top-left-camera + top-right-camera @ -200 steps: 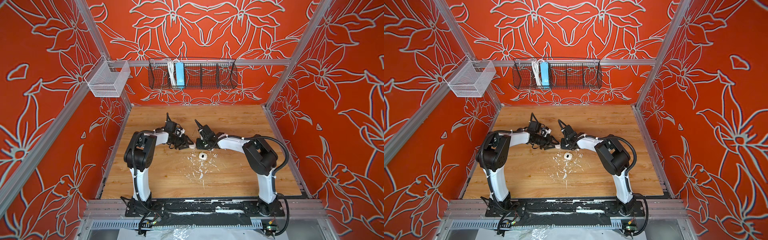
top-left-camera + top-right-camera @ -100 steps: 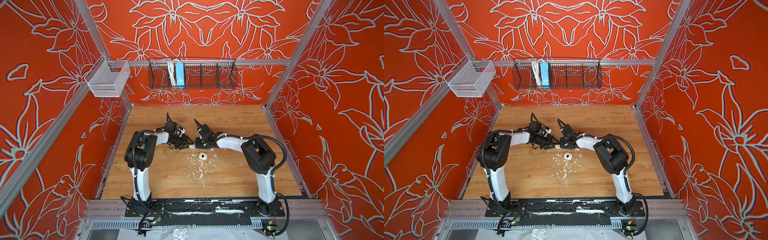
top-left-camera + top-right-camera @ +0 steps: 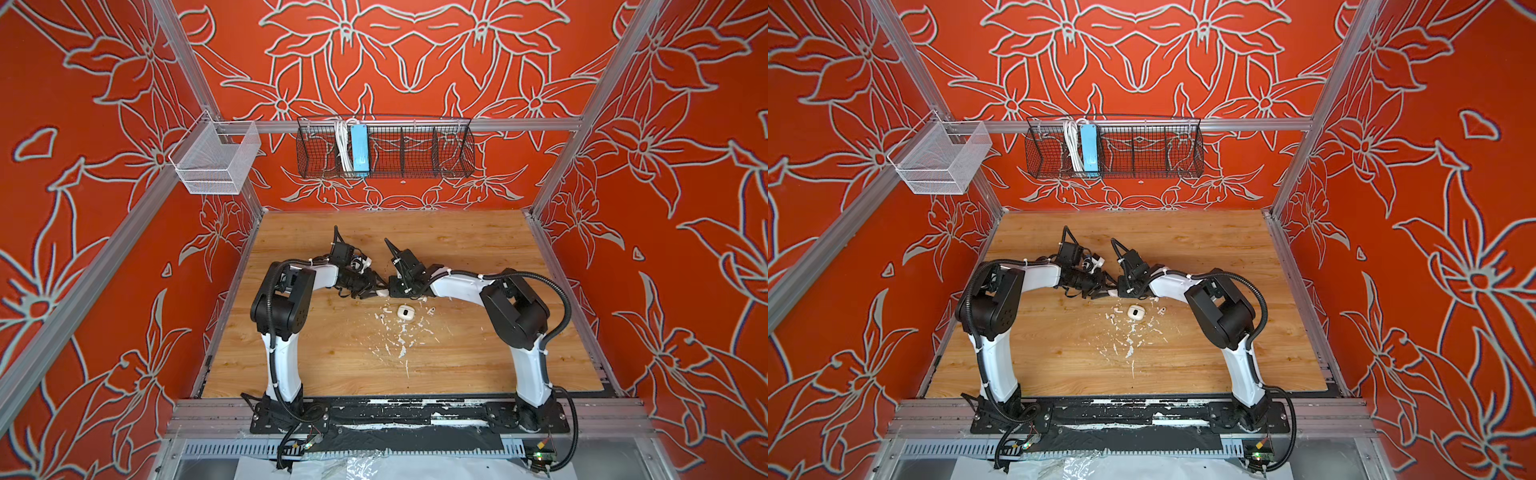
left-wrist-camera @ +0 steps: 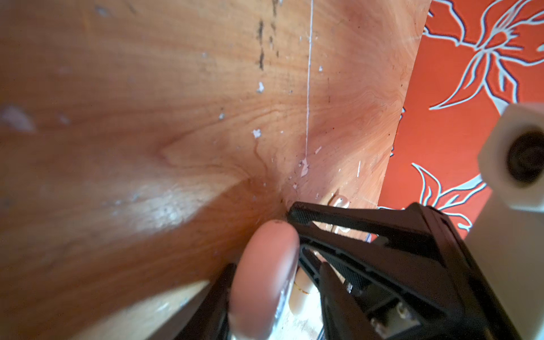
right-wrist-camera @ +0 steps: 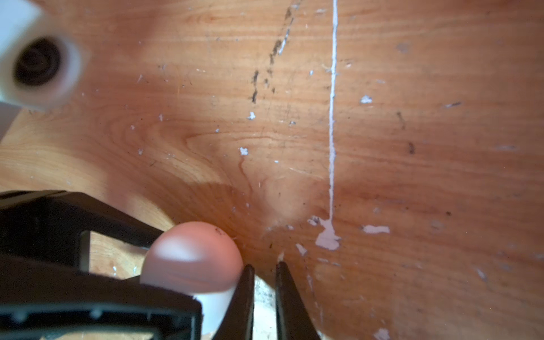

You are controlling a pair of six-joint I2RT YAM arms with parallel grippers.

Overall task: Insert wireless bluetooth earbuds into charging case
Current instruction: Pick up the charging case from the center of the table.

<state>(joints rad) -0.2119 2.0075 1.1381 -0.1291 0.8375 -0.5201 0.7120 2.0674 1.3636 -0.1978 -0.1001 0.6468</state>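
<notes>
A white charging case sits edge-on between the fingers of my left gripper, which is shut on it. In both top views the case shows at the left gripper's tip above mid-table. My right gripper has its tips right beside the case. Its fingers stand a thin slit apart with nothing in the slit. A second white case lies on the wood just in front. Tiny white earbuds lie beside it on the left and on the right.
White paint flecks dot the wooden table in front of the cases. A black wire basket hangs on the back rail and a white mesh basket on the left rail. Orange walls close in three sides.
The right gripper has slid a little to the left and now stands close against the case in the left gripper. The left jaws have narrowed slightly on the case.
</notes>
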